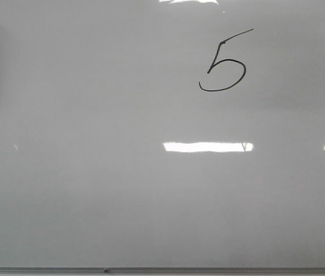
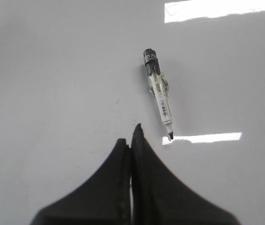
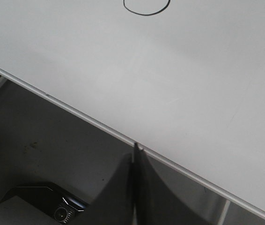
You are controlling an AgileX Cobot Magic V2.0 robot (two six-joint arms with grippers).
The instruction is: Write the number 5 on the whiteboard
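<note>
Front view: thin black hand-drawn number 5 [image 1: 224, 62] sits upper right on the glossy pale grey whiteboard [image 1: 93, 190], marker [image 2: 158, 92] lying loose, left gripper [image 2: 131, 140] and right gripper [image 3: 135, 154] both pinched empty, so writing looks finished.

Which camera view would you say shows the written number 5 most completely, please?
The front view: the whole number 5 sits on the whiteboard, every stroke visible. The right wrist view catches only its lower curve at the picture's edge. The left wrist view shows none of it.
</note>
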